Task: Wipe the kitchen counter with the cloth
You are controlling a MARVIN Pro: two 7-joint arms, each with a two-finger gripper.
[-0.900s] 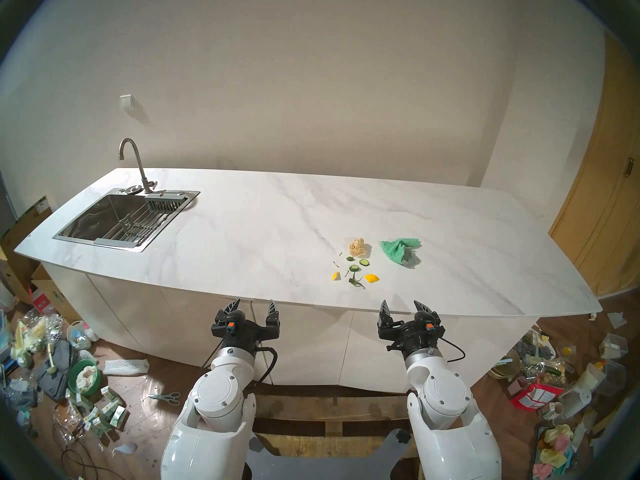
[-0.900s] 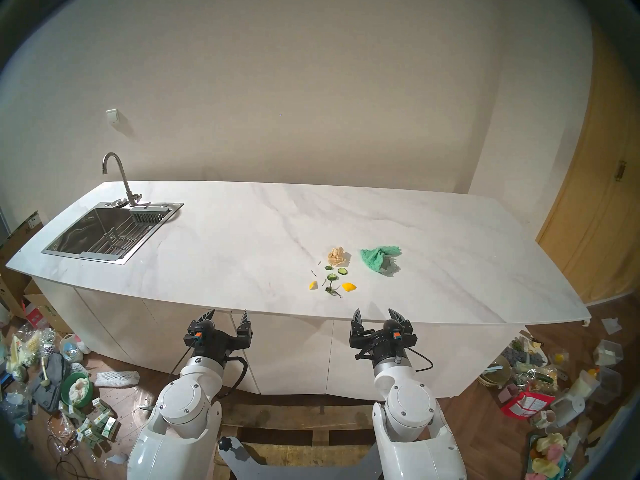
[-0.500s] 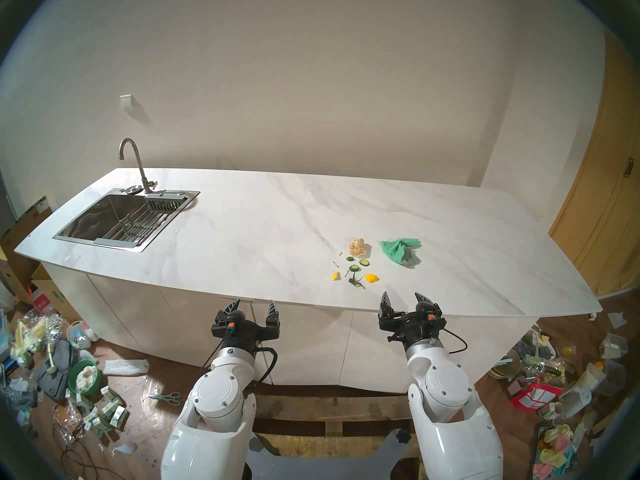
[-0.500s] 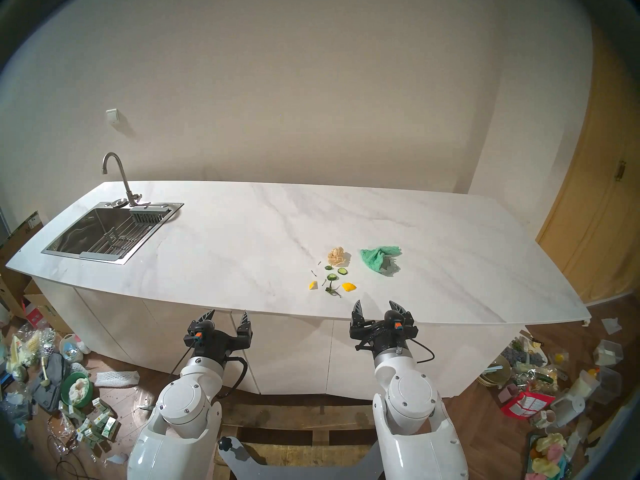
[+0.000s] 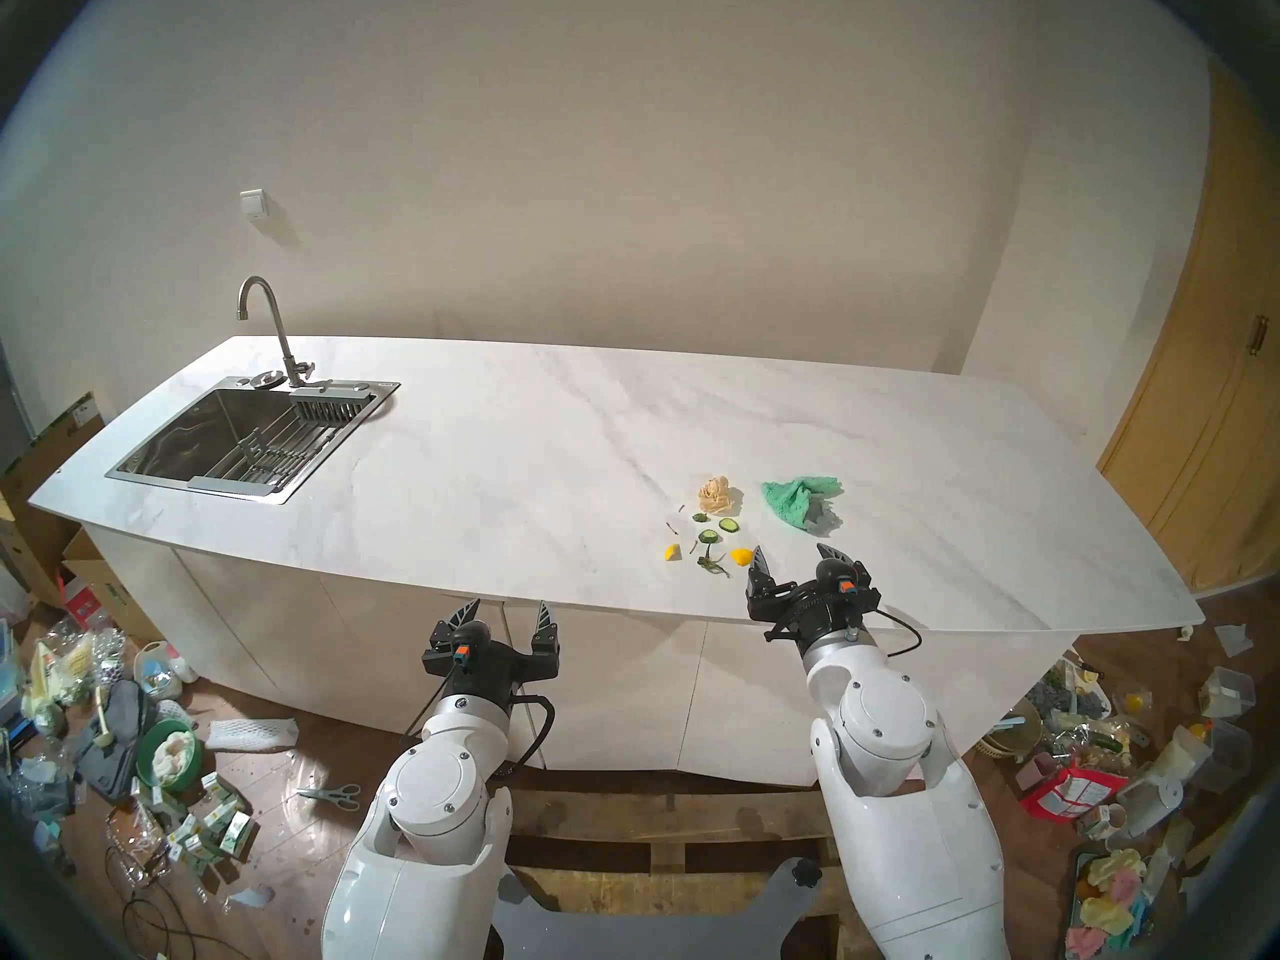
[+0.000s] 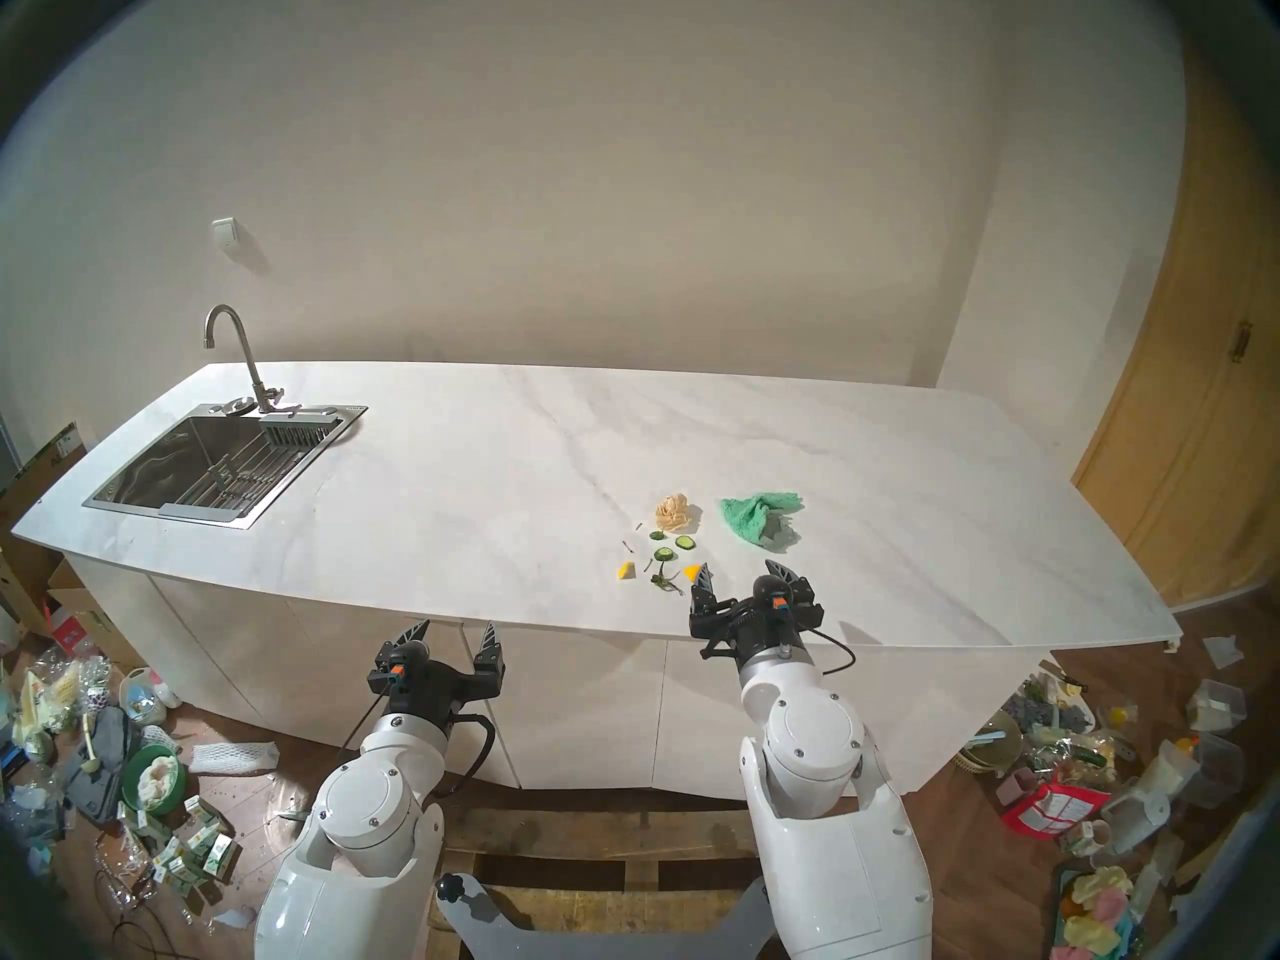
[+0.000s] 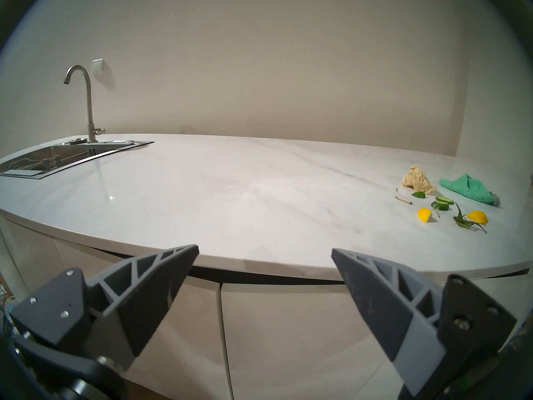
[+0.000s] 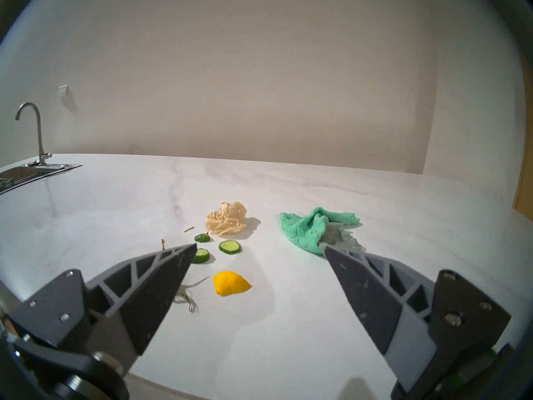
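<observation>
We hold our left gripper (image 5: 504, 609) open in front of the white cabinets, and our right gripper (image 5: 796, 557) open above the kitchen counter (image 5: 526, 453). Beyond it lies the cloth (image 8: 314, 230); only the right wrist view shows its grey underside clearly.

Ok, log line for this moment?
phase: approach | right gripper: open, over counter, short of cloth | left gripper: open, idle

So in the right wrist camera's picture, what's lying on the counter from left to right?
Tap → small stem bit → crumpled beige paper wad → teal-green cloth.
</observation>
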